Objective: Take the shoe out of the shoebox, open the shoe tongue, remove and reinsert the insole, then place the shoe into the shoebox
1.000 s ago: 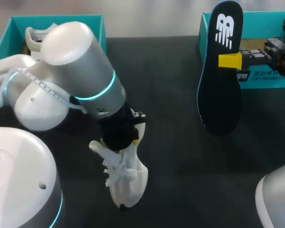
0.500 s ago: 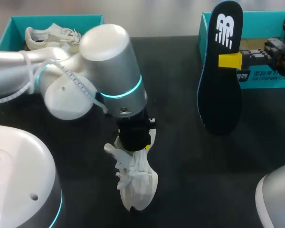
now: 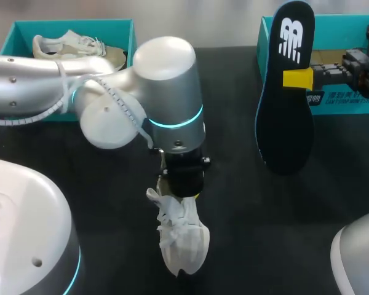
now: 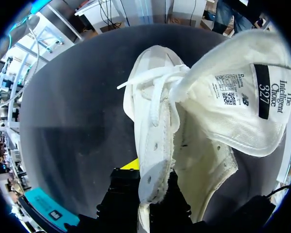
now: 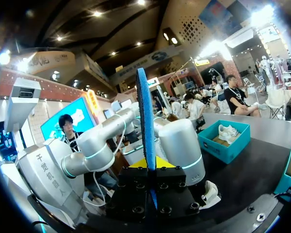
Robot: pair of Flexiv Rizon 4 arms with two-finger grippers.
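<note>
My left hand [image 4: 151, 187] pinches the eyelet wall of the white fabric shoe [image 3: 183, 246] at mid-tabletop [image 3: 246, 203], its tongue [image 4: 233, 97] folded back to show a printed label; my right hand [image 3: 298, 78] clamps the flat dark insole [image 3: 286, 123] upright, white logo outward, before the teal shoebox [image 3: 350, 27].

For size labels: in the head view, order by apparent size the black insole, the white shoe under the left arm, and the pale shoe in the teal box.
Largest: black foam insole.
Then white laced shoe and pale shoe in the teal cardboard box: alike, both partly hidden, unranked.
</note>
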